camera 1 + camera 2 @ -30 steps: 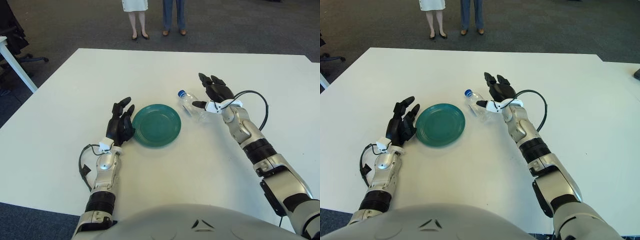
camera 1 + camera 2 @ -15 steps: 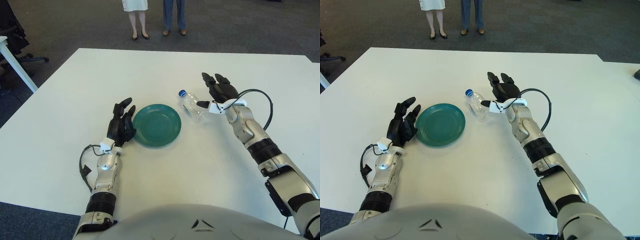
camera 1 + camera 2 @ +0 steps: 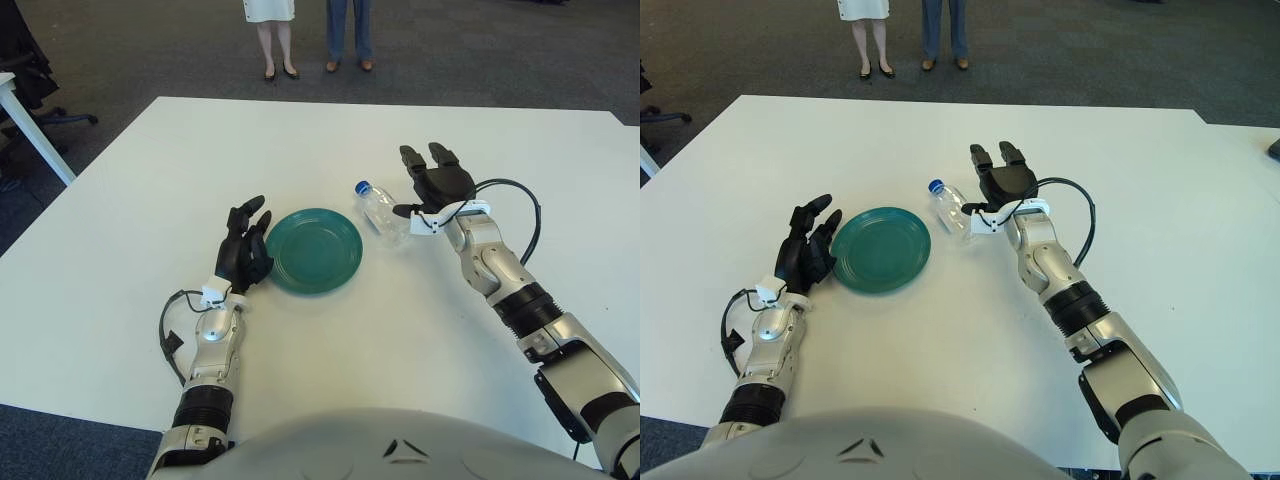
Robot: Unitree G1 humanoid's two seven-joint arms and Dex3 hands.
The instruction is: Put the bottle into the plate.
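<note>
A clear plastic bottle [image 3: 381, 211] with a blue cap lies on its side on the white table, just right of the green plate [image 3: 313, 250]. My right hand [image 3: 428, 186] hovers just right of the bottle, fingers spread, thumb near the bottle's base, holding nothing. My left hand [image 3: 245, 247] shows beside the plate's left rim, fingers relaxed and empty.
The white table [image 3: 150, 180] spreads widely around the plate. Two people stand on the carpet beyond the far edge [image 3: 310, 40]. A black cable loops off my right wrist [image 3: 520, 200]. Another table's leg shows at the far left [image 3: 35, 130].
My right hand drifted slightly left and turned its fingers more upright. The bottle, plate and left hand have stayed in place.
</note>
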